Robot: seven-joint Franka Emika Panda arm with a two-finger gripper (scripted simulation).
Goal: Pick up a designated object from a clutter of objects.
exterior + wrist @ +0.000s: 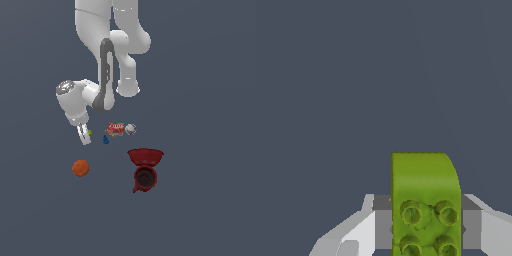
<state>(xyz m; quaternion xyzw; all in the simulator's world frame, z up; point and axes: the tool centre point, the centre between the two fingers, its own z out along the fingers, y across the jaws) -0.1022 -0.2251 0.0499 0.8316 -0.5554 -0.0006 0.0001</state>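
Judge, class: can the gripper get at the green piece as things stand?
Probably yes. In the wrist view the green piece sits between the gripper fingers, nothing blocking it; the blue piece and red box lie apart.

A slate-blue ground (210,65) is stretching across the whole exterior view and is backing the wrist view, probably one flat, evenly shaded surface.

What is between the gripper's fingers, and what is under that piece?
A lime-green studded piece sits between the gripper fingers. Around it only grey floor shows; what lies directly under it is covered.
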